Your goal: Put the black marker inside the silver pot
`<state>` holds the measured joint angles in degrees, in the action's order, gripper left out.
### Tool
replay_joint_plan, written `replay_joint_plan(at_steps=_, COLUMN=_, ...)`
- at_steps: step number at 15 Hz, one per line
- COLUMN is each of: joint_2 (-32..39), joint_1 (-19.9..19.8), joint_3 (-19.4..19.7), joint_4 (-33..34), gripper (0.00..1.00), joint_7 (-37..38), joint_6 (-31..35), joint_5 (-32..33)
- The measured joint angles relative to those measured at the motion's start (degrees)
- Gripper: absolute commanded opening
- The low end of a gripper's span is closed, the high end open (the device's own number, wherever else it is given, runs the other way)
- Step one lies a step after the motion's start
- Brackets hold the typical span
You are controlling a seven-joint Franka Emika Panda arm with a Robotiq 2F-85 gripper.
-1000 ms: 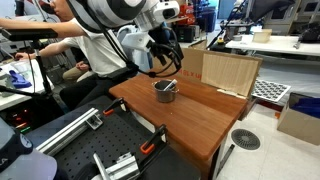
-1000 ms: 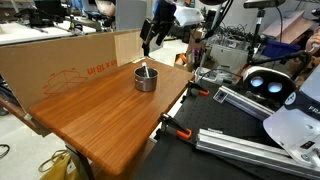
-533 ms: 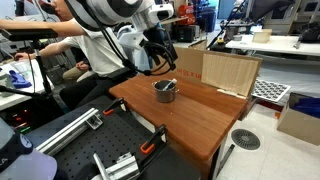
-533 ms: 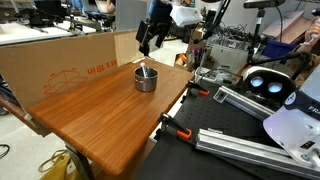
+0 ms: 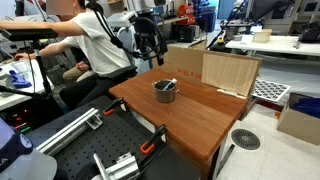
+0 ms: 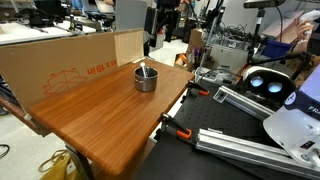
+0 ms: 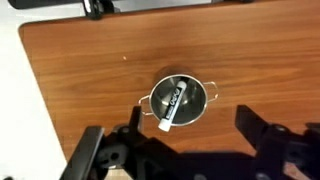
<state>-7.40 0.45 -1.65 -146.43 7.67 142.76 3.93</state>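
The silver pot (image 5: 165,91) stands on the wooden table (image 5: 200,125), near its far side; it also shows in the other exterior view (image 6: 146,78). In the wrist view the pot (image 7: 190,88) is seen from above. The black marker (image 7: 174,106) lies slanted inside it, its pale end resting over the rim. The marker's tip sticks out of the pot in an exterior view (image 6: 143,70). My gripper (image 7: 185,145) is open and empty, well above the pot, and it shows in both exterior views (image 5: 153,56) (image 6: 150,44).
A cardboard box (image 5: 230,72) stands at the table's back edge; it is a long wall in the other exterior view (image 6: 60,65). A seated person (image 5: 90,35) is behind the arm. Orange clamps (image 6: 175,128) grip the table's edge. A white robot (image 6: 290,120) stands nearby.
The arm has risen and pulled back from the pot. The marker has stayed in the pot and the pot has not moved.
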Motion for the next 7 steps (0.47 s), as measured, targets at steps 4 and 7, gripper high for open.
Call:
replay_joint_plan(at_steps=4, joint_2=-0.45, joint_1=0.01, joint_3=0.09, joint_4=0.34, gripper=1.00, joint_7=-0.75, joint_6=-2.37, joint_5=-0.07)
replay_joint_plan(at_steps=7, joint_2=-0.43, joint_1=0.01, joint_3=0.08, joint_4=0.34, gripper=1.00, joint_7=-0.79, joint_6=-2.37, joint_5=-0.07)
